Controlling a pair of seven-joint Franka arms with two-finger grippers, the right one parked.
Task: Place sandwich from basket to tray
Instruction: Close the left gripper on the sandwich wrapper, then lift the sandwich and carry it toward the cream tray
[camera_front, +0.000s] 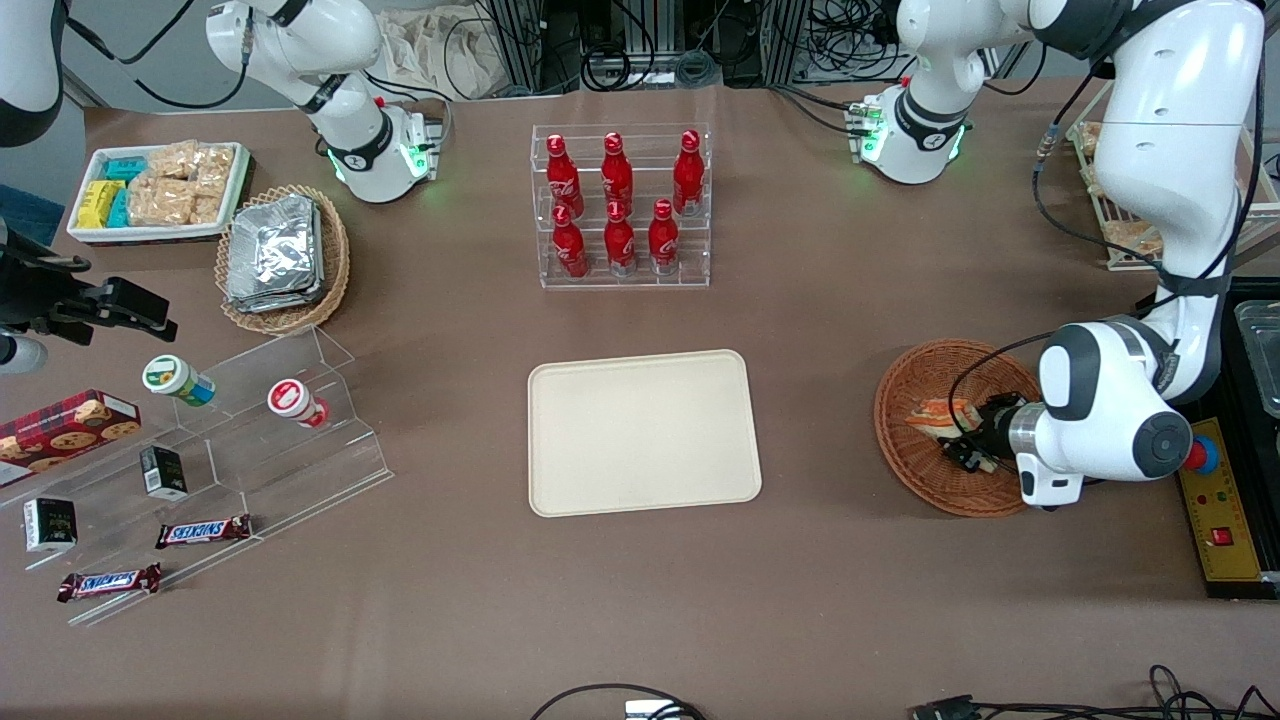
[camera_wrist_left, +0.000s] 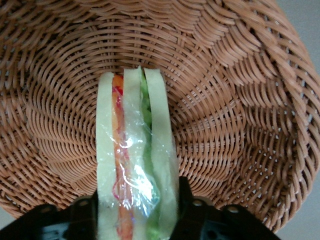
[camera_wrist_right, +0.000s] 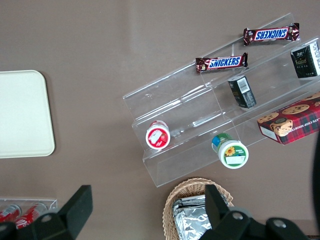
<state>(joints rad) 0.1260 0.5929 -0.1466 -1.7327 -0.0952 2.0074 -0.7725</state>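
1. Your tool (camera_front: 968, 447) sits inside the basket (camera_front: 905, 385), clamped on the sandwich (camera_wrist_left: 135, 160).
2. The tray (camera_front: 640, 432) lies well apart from your tool, on the surface (camera_front: 800, 600).

We see bright, even light from above on the brown table (camera_front: 880, 620), with soft, short shadows. Glare sits on the crinkled silver foil packets (camera_front: 275, 250) and on the clear wrap of the triangular white-bread sandwich (camera_wrist_left: 135, 165). The black gripper (camera_wrist_left: 137, 201), low in the reddish-brown wicker basket (camera_wrist_left: 240, 125) and clasping that sandwich, looks dark and slightly blurred.
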